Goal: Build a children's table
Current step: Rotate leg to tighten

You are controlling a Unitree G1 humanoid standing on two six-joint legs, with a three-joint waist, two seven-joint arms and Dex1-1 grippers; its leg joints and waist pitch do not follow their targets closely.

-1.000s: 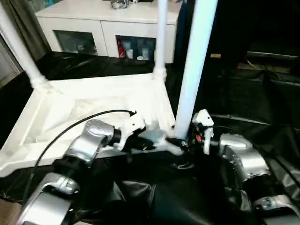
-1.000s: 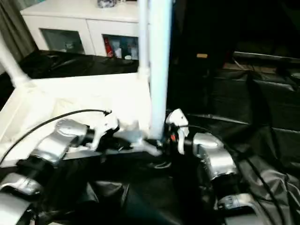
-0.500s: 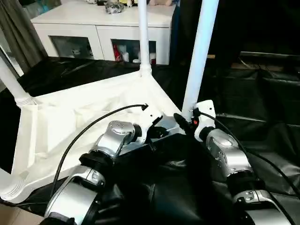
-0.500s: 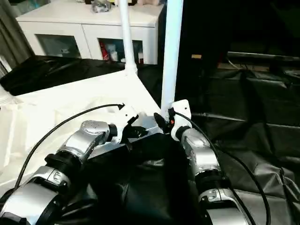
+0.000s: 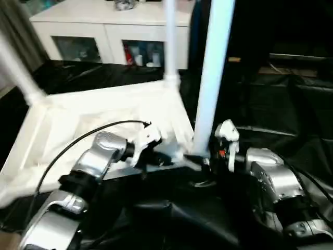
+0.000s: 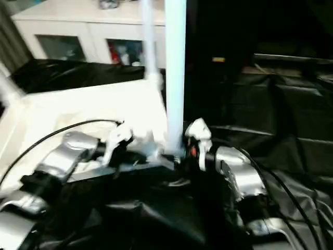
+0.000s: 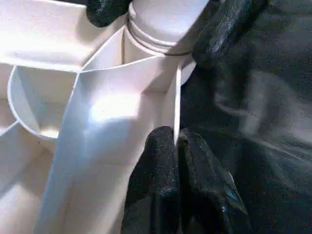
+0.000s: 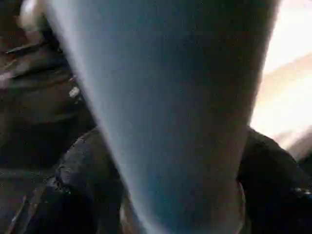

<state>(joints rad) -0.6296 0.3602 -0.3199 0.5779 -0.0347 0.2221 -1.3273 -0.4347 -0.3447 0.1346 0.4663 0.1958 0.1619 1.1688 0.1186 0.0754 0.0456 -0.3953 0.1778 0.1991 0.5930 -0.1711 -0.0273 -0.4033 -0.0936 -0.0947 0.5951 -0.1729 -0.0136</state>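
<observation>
Children's table point(image 5: 104, 120): all white plastic, lying upside down on a bench draped in black sheeting point(image 5: 291, 114), the top face down, the underside turned toward the camera. Rectangular top bounded by a raised rim; shallow ribs crossing the underside diagonally. Seen close in the left wrist view: thin upright rib walls meeting at the corner, plus a curved rib point(image 7: 29, 107) beside them.

Three legs visible, each round, upright and rising out of the top edge of the head views:
- nearest leg point(image 5: 213, 78), thick, bluish in shadow, at the near right corner; ringed base point(image 7: 161, 24) seated in its corner socket;
- far leg point(image 5: 170, 36), slimmer-looking, at the far right corner;
- left leg point(image 5: 21, 78), leaning across the picture's left edge, seated at the far left corner.

Left end effector point(image 7: 175, 151): closed tight, both black fingers point(image 7: 156, 180) pinching the thin rim wall of the table just beside the nearest leg's corner.

Right end effector point(image 5: 203, 160): at the base of the nearest leg, on the side away from the left arm; gripping or merely beside it, impossible to tell.

Silver forearms entering from the bottom of the head views, a black cable point(image 5: 67, 151) arching over the left one.

Beyond the bench: white cabinet with glass doors point(image 5: 104, 21), well apart from the table; dark drapery to its right.
</observation>
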